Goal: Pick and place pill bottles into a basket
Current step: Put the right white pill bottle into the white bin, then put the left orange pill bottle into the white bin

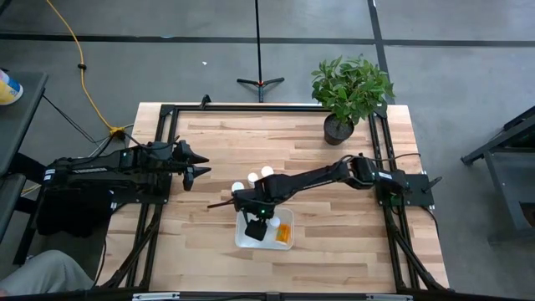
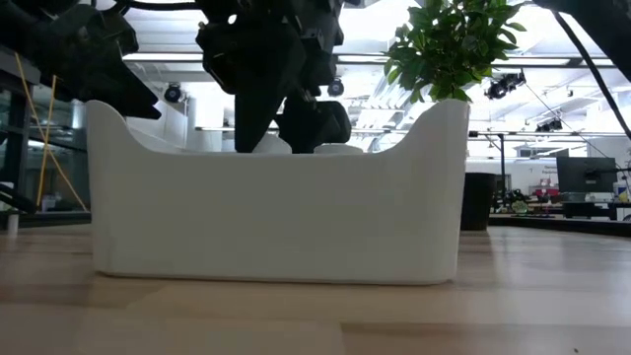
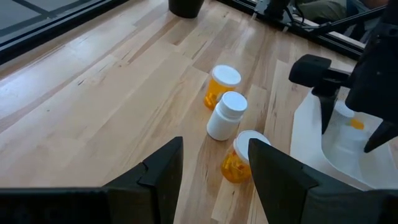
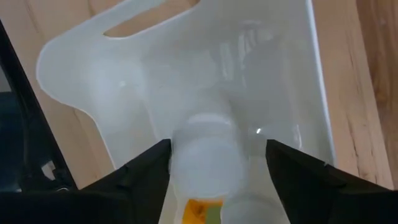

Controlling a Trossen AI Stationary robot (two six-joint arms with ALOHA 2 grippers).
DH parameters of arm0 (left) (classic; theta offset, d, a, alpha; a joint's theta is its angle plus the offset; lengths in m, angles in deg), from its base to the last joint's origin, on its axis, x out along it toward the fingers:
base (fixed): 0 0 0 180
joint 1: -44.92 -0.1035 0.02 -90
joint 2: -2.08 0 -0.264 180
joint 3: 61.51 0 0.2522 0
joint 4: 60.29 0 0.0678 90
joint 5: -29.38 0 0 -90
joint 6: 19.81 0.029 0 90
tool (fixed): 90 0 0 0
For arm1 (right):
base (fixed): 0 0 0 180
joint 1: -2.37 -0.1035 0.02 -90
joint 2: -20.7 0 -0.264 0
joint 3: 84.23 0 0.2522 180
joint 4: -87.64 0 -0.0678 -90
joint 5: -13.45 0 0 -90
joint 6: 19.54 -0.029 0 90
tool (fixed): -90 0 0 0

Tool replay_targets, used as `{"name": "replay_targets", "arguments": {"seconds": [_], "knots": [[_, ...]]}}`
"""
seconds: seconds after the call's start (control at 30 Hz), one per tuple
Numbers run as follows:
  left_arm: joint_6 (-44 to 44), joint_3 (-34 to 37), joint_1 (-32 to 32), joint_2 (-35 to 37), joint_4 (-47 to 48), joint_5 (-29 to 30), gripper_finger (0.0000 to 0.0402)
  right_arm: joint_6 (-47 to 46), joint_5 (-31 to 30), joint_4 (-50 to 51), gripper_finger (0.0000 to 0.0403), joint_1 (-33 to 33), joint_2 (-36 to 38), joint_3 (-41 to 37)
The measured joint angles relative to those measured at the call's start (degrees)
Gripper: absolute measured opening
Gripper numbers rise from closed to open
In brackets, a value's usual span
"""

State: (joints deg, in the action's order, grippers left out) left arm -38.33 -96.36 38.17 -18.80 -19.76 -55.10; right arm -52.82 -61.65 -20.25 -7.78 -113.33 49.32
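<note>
Three pill bottles stand on the table beside the white basket (image 1: pixel 242 239): all upright, one (image 3: pixel 227 116) of them whitish. My left gripper (image 1: pixel 203 164) hovers open to their left, touching nothing; they show past its fingers in the left wrist view. My right gripper (image 1: pixel 257 224) is open, pointing down into the basket (image 4: pixel 112 74). A white-capped bottle (image 4: pixel 208 158) is between its fingers. Another orange bottle (image 1: pixel 285 235) lies in the basket. My right gripper points down into the basket with the white-capped bottle between its fingers. One finger (image 4: pixel 152 168) stands close against the bottle's side (image 4: pixel 177 155); whether it touches, I cannot tell. The other finger (image 4: pixel 292 171) stands apart from the bottle, with a gap.
A potted plant (image 1: pixel 349 96) stands at the table's far right. The basket's near wall (image 2: pixel 276 207) fills the low view, with my right gripper (image 2: pixel 266 89) above it. Bare wood lies left of the bottles and near the table's front edge.
</note>
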Motion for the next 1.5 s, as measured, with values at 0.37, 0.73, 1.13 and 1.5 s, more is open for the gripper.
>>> {"name": "replay_targets", "arguments": {"seconds": [0.37, 0.73, 1.13, 1.5], "knots": [[0.0, 0.0, 0.0, 0.0, 0.3, 0.0, 0.0216, 1.4, 0.7, -1.4, 0.0244, 0.0, 0.0, 2.0], [0.0, 0.0, 0.0, 0.0, 0.4, 0.0, 0.0216, 3.0, -3.3, 0.0, 0.0244, 0.0, 0.0, 8.2], [0.0, 0.0, 0.0, 0.0, 0.4, 0.0, 0.0216, 8.4, -12.5, 3.6, 0.0245, 2.5, 0.0, 14.9], [0.0, 0.0, 0.0, 0.0, 0.4, 0.0, 0.0216, 12.4, -8.2, 1.0, 0.0248, 8.0, -1.8, 14.3]]}}
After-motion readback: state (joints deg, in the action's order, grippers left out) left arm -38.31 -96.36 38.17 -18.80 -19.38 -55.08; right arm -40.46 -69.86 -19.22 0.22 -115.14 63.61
